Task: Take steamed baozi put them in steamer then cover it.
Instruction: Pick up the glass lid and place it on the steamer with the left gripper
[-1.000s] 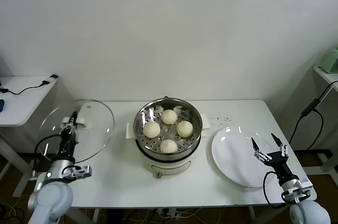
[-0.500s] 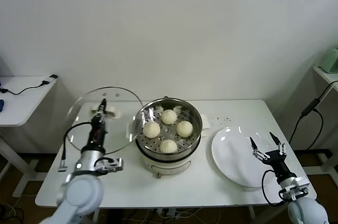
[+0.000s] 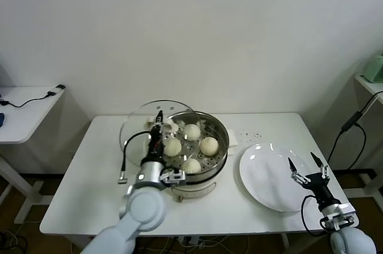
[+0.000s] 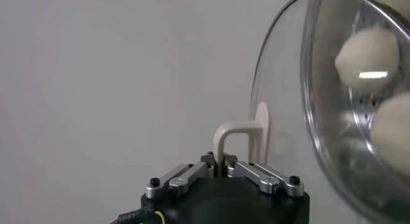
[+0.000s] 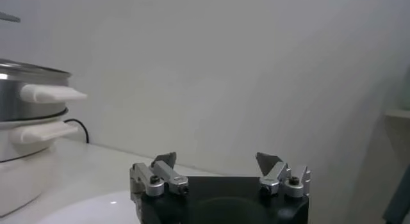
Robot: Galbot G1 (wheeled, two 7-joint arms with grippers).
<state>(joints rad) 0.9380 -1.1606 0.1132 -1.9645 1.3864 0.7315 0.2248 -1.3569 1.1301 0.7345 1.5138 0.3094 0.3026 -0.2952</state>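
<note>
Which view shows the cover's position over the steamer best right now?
Head view: the cover, held by the left gripper, overlaps the steamer rim. Left wrist shows only its handle and edge; right wrist barely shows it.

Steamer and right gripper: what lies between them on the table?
In the head view, the flat white plate lies between the steamer and the right gripper, whose jaws are open.

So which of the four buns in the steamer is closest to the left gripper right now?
The left-hand steamed baozi, sitting right beside the left gripper that holds the cover by its handle; the other three lie farther right in the steamer.
</note>
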